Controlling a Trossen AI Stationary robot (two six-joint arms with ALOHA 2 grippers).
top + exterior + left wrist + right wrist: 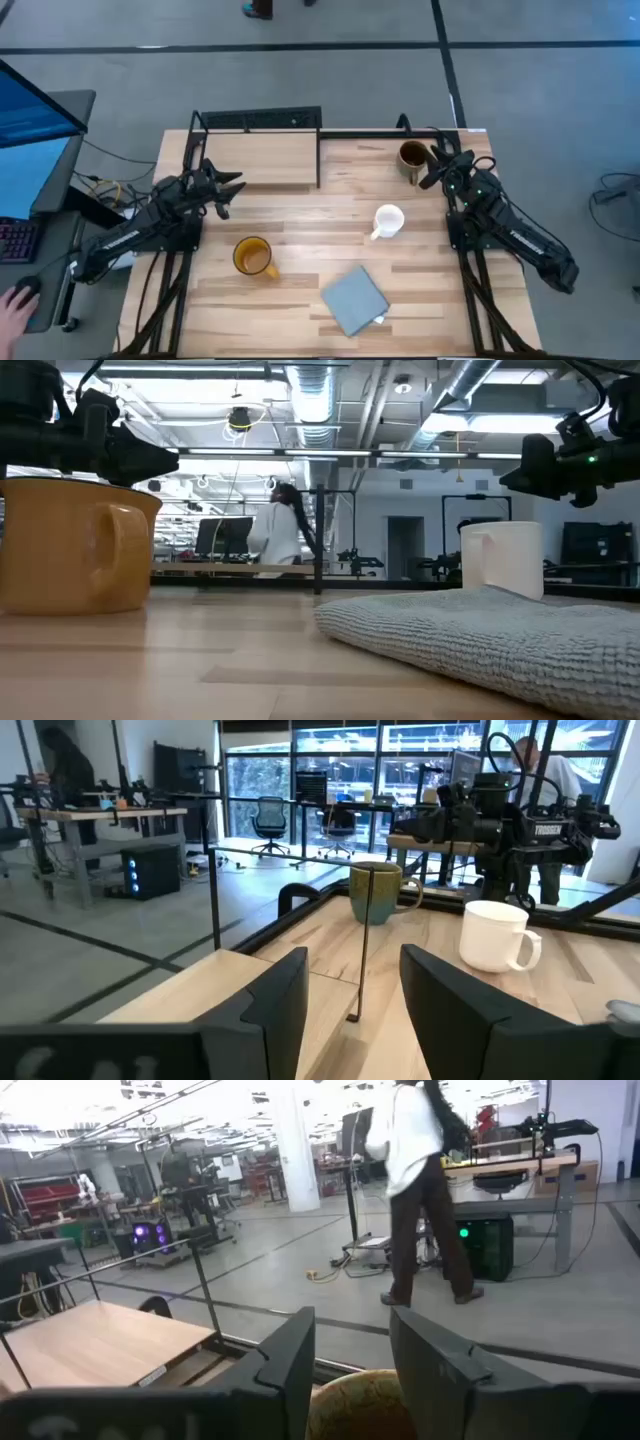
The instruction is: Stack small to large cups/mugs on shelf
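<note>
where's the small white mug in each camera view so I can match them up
High view: white mug right of centre on the table, handle toward the grey cloth.
Low view: white mug right of centre, behind the cloth.
Left wrist view: white mug at right, before the olive mug.
Right wrist view: not in it.
Shared landmark: the grey cloth.
</note>
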